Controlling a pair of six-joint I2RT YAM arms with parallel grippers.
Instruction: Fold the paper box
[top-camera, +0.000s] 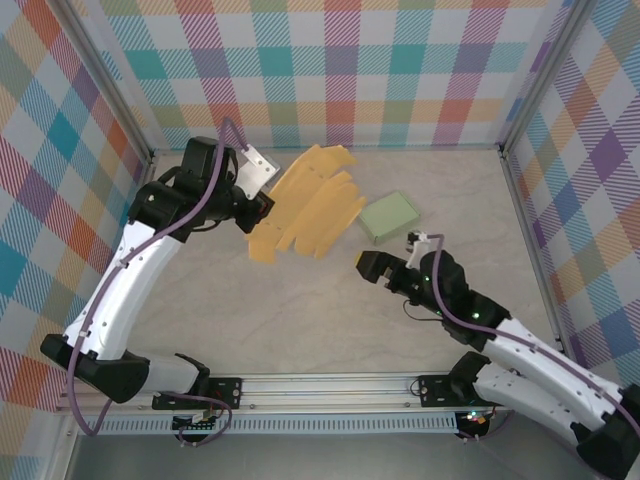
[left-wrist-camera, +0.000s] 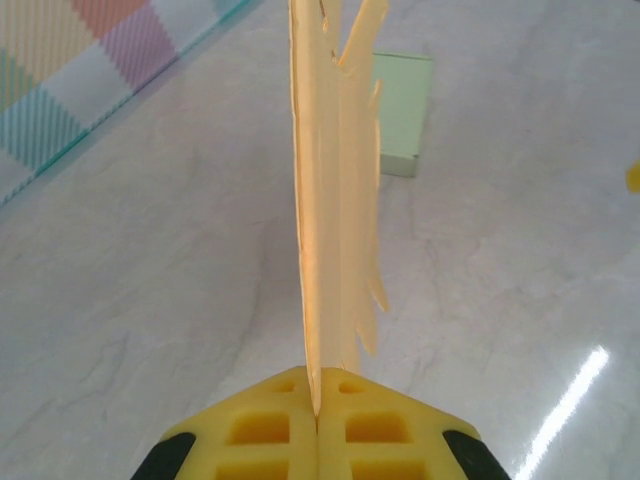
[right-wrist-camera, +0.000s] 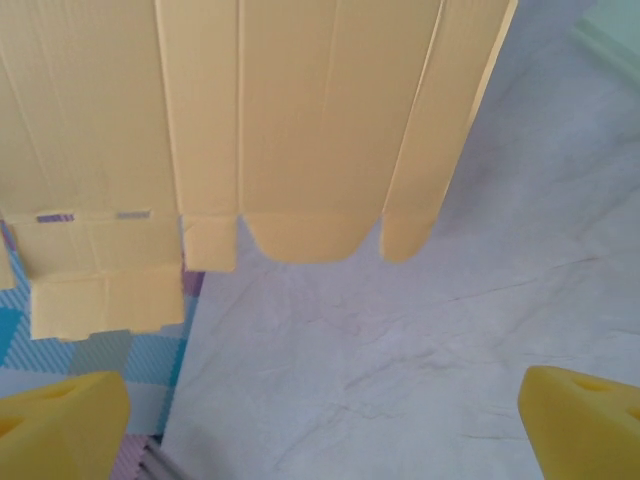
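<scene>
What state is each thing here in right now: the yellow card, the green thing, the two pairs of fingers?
yellow cardboard sheet: unfolded, pinched at one edge
green box: lying flat on the table, untouched
left fingers: shut on the yellow cardboard sheet
right fingers: open, holding nothing

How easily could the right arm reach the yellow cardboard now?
Probably easily. The right gripper is open and faces the cardboard, which the left gripper pinches by one edge. Nothing stands between them; the green box sits off to the side.
</scene>
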